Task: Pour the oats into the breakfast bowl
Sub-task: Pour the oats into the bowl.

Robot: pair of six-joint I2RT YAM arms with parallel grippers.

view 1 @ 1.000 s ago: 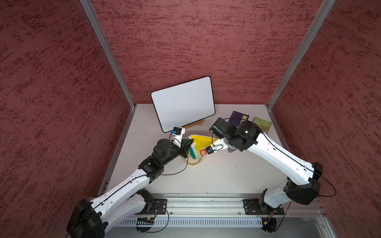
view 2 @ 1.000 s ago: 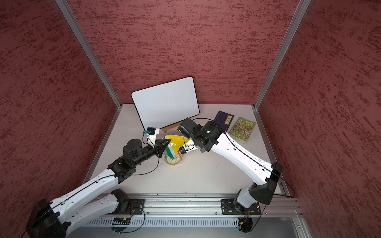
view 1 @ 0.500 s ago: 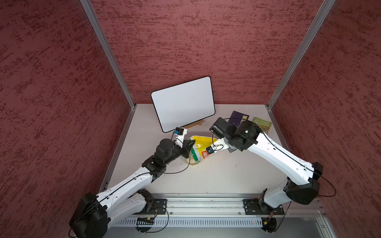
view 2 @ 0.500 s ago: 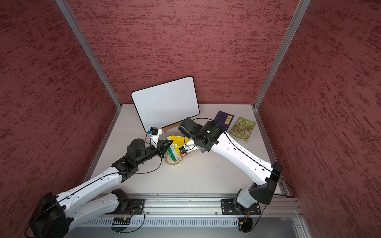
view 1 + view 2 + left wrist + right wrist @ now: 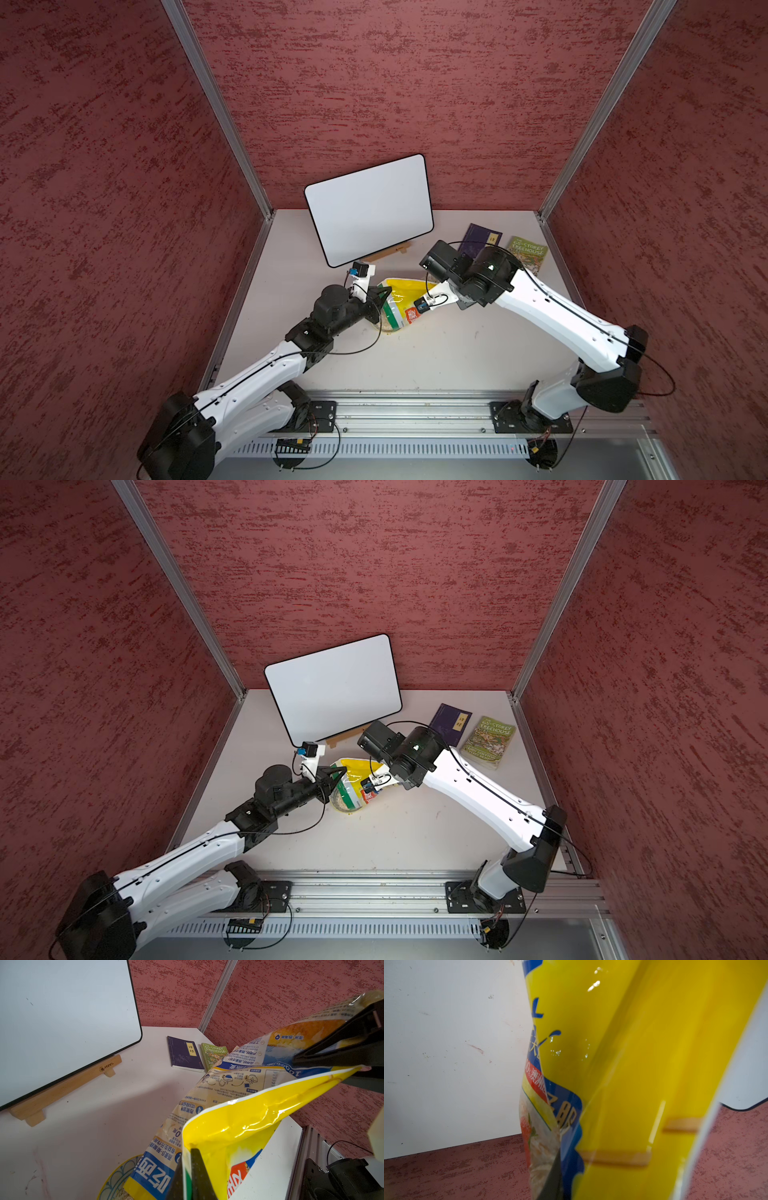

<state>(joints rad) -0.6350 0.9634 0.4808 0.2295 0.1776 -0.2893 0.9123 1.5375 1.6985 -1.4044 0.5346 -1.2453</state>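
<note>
Clearly, the left gripper was pressed together on the green-and-white lip of the oat bag, pinching one side of its mouth, and the breakfast bowl sat directly beneath those fingertips with the mouth hanging over its rim. Oats already lay in the bowl, so I judged the pour under way rather than about to begin. Up the bag from that pinch, the right gripper was clamped on the far, raised end, carrying the weight high so flakes could slide down toward the left gripper. To do this step well, the left pinch needed to hold the mouth low and centred over the bowl while the right one lifted gently, in small steps; a sudden tilt could send a slug of flakes over so small a rim. The film looked glossy and creased, so either grip might creep. Whether any flakes had missed onto the table below both grippers I could not tell. Beyond the right gripper lay the purple book and green book, and past the left one stood the whiteboard, all well apart from the pour.
</note>
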